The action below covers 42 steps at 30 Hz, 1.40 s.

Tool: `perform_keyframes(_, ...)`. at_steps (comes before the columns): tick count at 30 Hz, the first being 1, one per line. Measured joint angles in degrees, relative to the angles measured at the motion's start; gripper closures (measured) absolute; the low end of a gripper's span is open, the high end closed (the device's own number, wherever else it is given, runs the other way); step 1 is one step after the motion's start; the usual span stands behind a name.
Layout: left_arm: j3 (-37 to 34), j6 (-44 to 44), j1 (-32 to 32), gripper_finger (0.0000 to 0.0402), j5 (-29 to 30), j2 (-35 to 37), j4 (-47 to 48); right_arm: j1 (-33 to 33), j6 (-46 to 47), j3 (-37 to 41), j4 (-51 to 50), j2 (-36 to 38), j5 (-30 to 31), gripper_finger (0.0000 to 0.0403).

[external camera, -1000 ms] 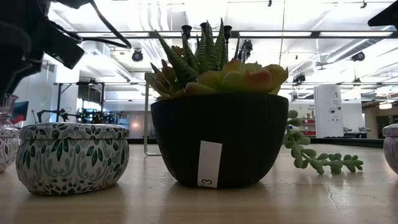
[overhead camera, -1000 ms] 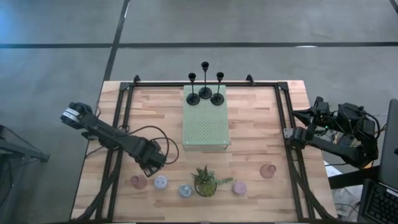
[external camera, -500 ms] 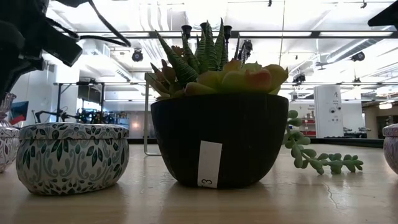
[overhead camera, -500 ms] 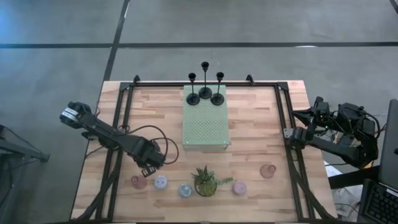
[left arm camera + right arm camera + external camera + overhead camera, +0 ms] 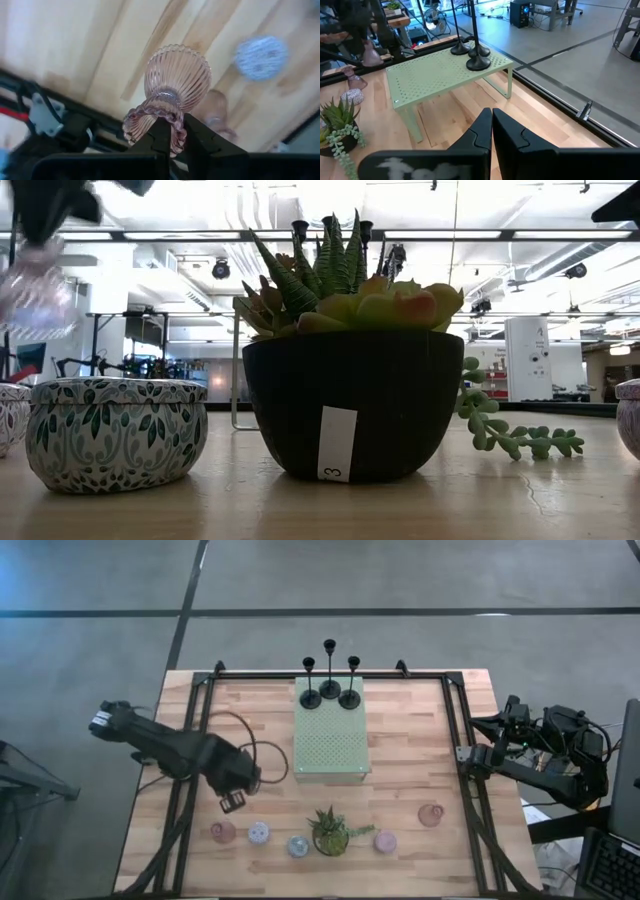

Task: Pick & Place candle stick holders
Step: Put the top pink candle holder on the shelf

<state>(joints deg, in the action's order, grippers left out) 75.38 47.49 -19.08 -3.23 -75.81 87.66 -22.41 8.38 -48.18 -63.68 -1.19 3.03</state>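
Observation:
My left gripper is over the table's near left part, shut on a pink ribbed glass holder, which shows blurred and in the air in the low view. A second pink glass holder stands on the table under it, and a third stands at the near right. Three black sticks stand on the far end of the green shelf. Pastel cups stand along the near edge. My right gripper is shut and empty at the table's right edge. My left gripper pinches the glass holder's scalloped edge at one end between its two fingers. The fingers come from above, pointing down. The ribbed body stands out beyond the fingertips, toward the table. The holder is lifted clear of the table.
A spiky potted plant stands at the near middle between the cups. A black frame rail runs along the table's left side, another along the right. Bare wood lies left and right of the shelf.
My left gripper has gone up and a little toward the table's far left, now shut on the pink glass holder. The holder has been lifted from low beside the cups to well above them.

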Motion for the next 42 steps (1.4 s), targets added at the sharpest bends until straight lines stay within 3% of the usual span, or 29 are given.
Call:
perform_keyframes(5, 10.5, -8.2, 6.1, 0.0370, 5.3, -0.3, 1.3, 0.0, 0.0, 0.0, 0.0, 0.0, 0.0, 0.0394)
perform_keyframes(14, 22.2, -30.3, 19.9, 0.0370, 6.4, -5.0, -1.8, 0.0, 0.0, 0.0, 0.0, 0.0, 0.0, 0.0394)
perform_keyframes(24, 31.1, -53.0, 23.0, 0.0370, 3.0, -16.7, -3.1, 0.0, 0.0, 0.0, 0.0, 0.0, 0.0, 0.0394)
perform_keyframes(35, 45.6, -61.6, 23.2, 0.0370, 8.2, -30.1, -3.2, 0.0, 0.0, 0.0, 0.0, 0.0, 0.0, 0.0394)
perform_keyframes(42, 51.0, -62.7, 24.1, 0.0370, 11.4, -35.8, -3.2, 0.0, 0.0, 0.0, 0.0, 0.0, 0.0, 0.0394)
